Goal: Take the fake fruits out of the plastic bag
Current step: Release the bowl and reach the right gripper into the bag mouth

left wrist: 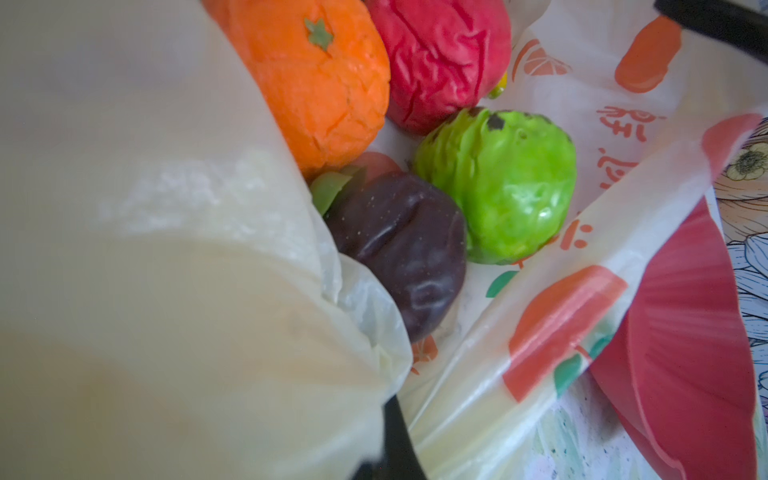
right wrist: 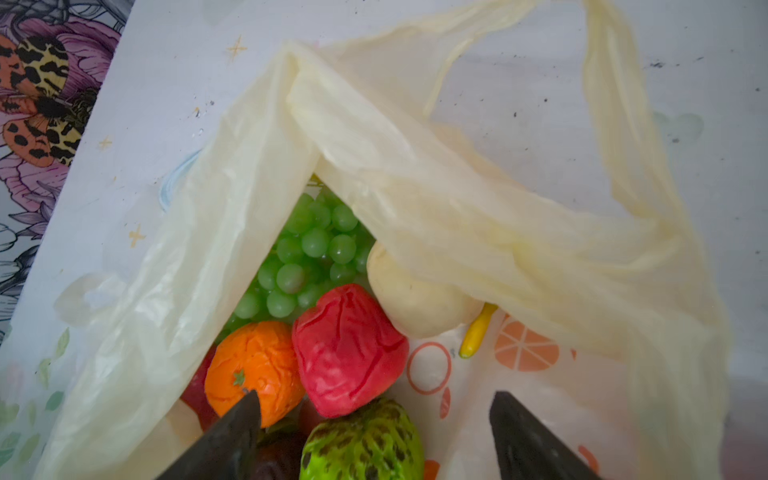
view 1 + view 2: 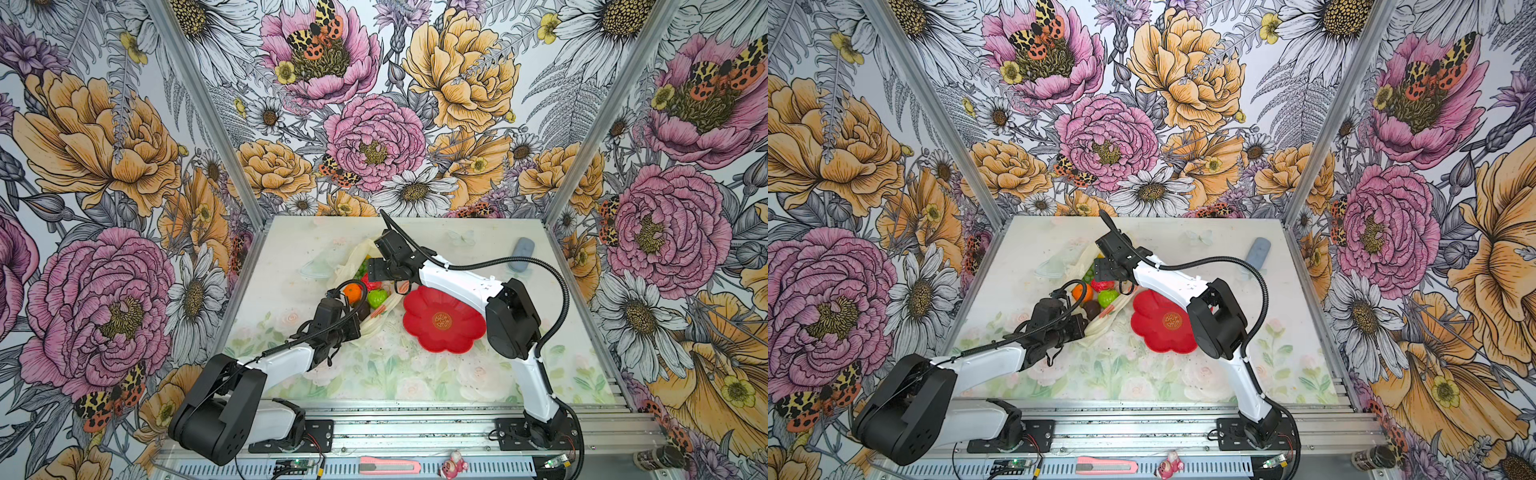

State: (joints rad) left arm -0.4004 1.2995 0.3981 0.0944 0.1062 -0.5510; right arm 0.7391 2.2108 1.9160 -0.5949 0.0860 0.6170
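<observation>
The left hand (image 3: 361, 326) clamps an edge of the plastic bag (image 2: 457, 216) near the bench's (image 3: 457, 257) middle; the right hand (image 2: 376, 397), jaws spread wide, hovers over the fake fruits (image 2: 345, 353) inside.

I see the plastic bag (image 2: 436, 199), thin, cream-yellow and crinkled with orange citrus prints. It lies slack near the middle of the table, a little toward the far edge, with its mouth gaping. Inside, packed close together, I make out a green grape bunch (image 2: 309, 249), a cream piece (image 2: 415, 309), a yellow banana tip (image 2: 476, 334), a creased red piece (image 2: 349, 353), an orange (image 2: 253, 365), a green round fruit (image 1: 498, 187) and a dark purple one (image 1: 405, 249).
</observation>
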